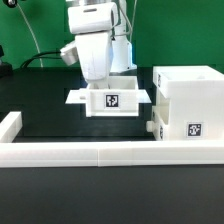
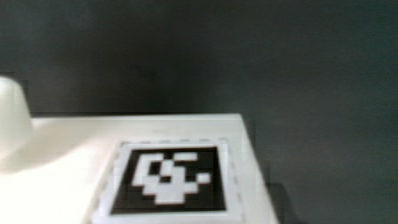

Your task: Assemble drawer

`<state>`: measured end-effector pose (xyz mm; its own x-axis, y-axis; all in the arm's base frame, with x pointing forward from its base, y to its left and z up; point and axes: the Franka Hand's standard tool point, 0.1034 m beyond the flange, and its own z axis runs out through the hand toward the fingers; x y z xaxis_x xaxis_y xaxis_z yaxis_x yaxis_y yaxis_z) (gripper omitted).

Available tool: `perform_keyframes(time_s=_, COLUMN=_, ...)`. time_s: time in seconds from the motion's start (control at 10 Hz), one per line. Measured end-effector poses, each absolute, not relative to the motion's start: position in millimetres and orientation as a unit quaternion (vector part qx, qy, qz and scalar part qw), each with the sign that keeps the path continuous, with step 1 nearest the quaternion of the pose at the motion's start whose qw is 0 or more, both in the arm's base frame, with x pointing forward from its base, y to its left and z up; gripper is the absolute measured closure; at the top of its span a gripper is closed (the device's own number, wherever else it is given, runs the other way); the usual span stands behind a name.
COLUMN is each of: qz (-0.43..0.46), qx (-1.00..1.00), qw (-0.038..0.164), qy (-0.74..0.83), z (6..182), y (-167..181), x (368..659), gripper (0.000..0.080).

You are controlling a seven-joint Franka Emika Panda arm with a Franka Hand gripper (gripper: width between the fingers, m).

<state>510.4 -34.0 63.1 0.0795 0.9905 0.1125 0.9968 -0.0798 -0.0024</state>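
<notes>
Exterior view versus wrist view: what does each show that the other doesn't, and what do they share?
Only the exterior view shows the arm with its hand low over the tray, the tall housing at the exterior view's right, a second tray tucked against it, and the long low white wall in front. The hand is nearly shut, most likely on the tray's wall. Only the wrist view shows a close-up of a white surface against dark table. Both show a black-and-white tag.
</notes>
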Motion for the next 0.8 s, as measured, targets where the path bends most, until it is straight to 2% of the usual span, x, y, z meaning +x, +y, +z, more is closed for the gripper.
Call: perform_keyframes(time_s=0.8, qz=-0.041, qx=-0.719, qw=0.04, qy=-0.693, z=56.0, y=-23.7, x=517.8, gripper=0.0757)
